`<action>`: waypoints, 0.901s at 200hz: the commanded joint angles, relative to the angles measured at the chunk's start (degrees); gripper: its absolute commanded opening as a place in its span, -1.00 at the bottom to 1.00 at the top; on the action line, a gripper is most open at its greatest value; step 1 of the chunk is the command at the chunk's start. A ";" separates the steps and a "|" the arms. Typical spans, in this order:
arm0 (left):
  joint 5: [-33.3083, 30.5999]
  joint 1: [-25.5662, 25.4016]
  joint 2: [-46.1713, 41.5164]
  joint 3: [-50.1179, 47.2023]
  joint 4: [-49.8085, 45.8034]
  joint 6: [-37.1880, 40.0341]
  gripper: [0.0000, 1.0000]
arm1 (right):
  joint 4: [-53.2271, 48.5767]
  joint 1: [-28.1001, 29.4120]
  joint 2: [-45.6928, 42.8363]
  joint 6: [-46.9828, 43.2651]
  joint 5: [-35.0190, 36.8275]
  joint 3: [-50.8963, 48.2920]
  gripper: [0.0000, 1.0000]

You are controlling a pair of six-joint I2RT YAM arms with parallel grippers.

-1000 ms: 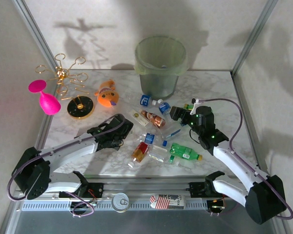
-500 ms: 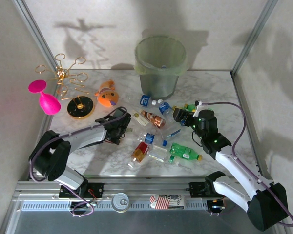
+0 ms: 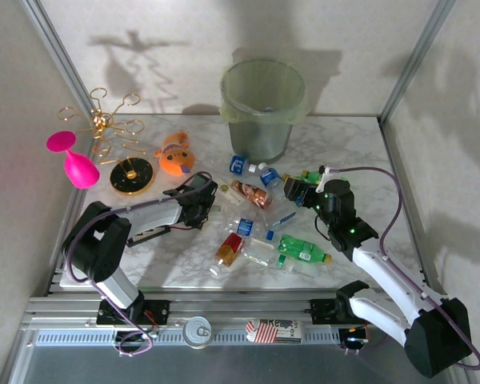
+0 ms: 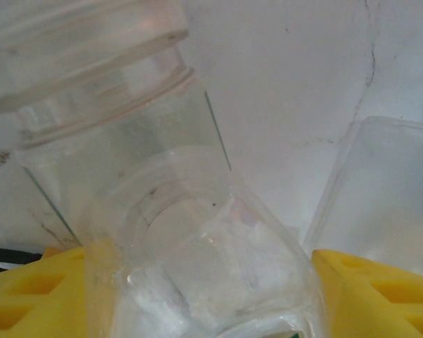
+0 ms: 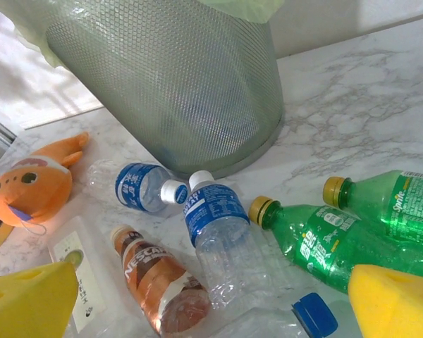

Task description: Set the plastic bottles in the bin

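Several crushed plastic bottles lie in the middle of the table: a blue-labelled one [image 5: 218, 232], a brown one [image 5: 158, 282] and green ones [image 5: 324, 246]. In the left wrist view a clear bottle [image 4: 190, 239] sits between the yellow pads [image 4: 28, 296], and my left gripper [image 4: 197, 296] is closing on it at the left edge of the pile [image 3: 212, 196]. My right gripper [image 3: 292, 192] hangs open above the blue-labelled bottle, gripping nothing. The pale-green bin [image 3: 264, 104] stands just behind the pile, close in the right wrist view [image 5: 176, 77].
An orange plush toy [image 3: 176, 156], a black disc [image 3: 132, 176], a gold wire rack [image 3: 112, 132] and a pink wine glass [image 3: 74, 160] stand to the left. More bottles [image 3: 302, 250] lie toward the front. A can [image 3: 198, 330] rests on the front rail.
My left arm has reached right and forward to the pile's left edge, and its jaws are closing on the clear bottle. My right gripper shifted slightly to the right, still open.
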 commanded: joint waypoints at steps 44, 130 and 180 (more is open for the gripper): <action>-8.22 1.02 -7.16 1.34 -3.02 -2.65 0.19 | 1.09 0.26 1.27 -0.37 0.33 1.87 0.98; -19.27 1.86 -25.15 3.87 10.46 28.46 0.15 | 3.96 0.26 3.67 1.01 -2.61 0.84 0.98; -10.58 1.82 -22.90 13.94 20.20 47.62 0.11 | 4.06 0.28 3.57 2.18 -4.21 -1.04 0.98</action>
